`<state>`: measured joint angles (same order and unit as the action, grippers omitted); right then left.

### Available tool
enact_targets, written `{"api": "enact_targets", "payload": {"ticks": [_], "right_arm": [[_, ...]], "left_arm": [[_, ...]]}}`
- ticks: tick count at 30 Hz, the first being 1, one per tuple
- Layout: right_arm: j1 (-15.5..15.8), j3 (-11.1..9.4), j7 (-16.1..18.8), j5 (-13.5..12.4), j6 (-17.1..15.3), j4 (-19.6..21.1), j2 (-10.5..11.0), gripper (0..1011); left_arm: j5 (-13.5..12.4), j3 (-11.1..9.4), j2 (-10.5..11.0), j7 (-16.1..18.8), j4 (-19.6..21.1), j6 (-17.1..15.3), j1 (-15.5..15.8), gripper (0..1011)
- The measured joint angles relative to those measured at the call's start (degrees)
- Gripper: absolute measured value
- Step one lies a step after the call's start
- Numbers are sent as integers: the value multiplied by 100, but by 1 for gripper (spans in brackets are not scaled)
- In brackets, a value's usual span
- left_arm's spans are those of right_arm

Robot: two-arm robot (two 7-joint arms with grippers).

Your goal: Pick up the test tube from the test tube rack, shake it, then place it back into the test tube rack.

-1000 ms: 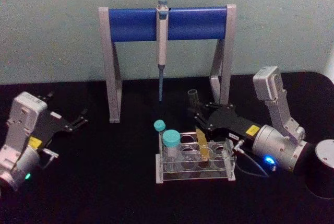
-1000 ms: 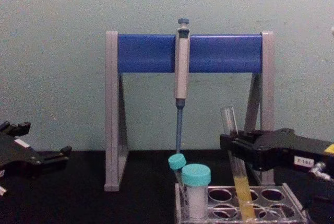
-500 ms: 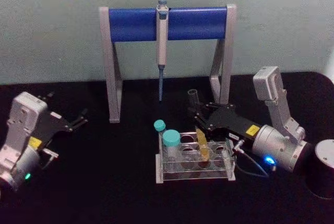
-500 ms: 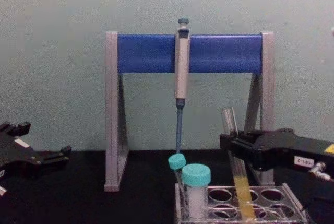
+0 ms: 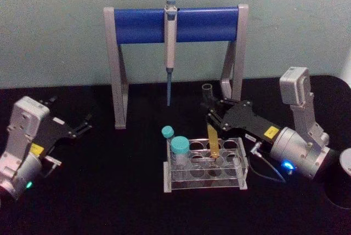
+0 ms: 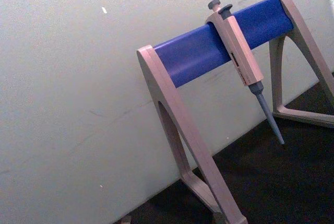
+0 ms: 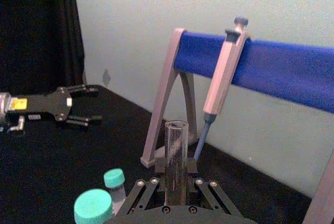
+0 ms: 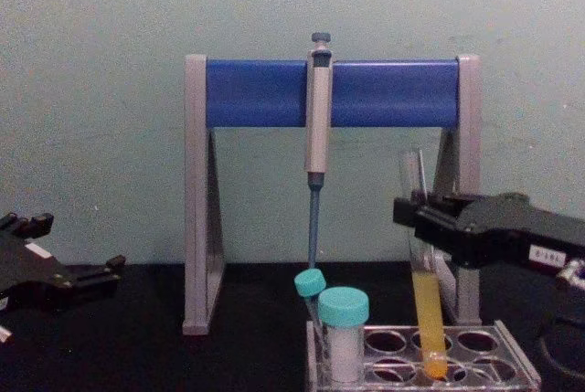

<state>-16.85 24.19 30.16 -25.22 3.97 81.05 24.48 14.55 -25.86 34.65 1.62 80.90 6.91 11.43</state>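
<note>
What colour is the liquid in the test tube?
Yellow-orange, filling the lower part of the test tube; it shows best in the chest view.

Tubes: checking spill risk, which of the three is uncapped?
The tall test tube with yellow liquid, held by the right gripper; the short tube and thin tube wear teal caps.

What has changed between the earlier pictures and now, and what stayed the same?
The right gripper, shut on the long clear glass test tube with yellow-orange liquid, rose and drew it upward and straighter; its tip is still inside the low clear plastic rack. The left gripper, parked at the left, and the rack stayed put.
</note>
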Motion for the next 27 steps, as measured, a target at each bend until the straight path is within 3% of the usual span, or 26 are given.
{"api": "enact_targets", "payload": {"ticks": [6,15,27], "right_arm": [[80,-109,9,-39,200,159,9,220],[247,-411,-47,-57,865,356,-82,221],[262,-653,-164,134,1381,166,-343,220]], "left_arm": [[0,0,0,0,0,0,0,1001],[0,0,0,0,0,0,0,1001],[0,0,0,0,0,0,0,1001]]}}
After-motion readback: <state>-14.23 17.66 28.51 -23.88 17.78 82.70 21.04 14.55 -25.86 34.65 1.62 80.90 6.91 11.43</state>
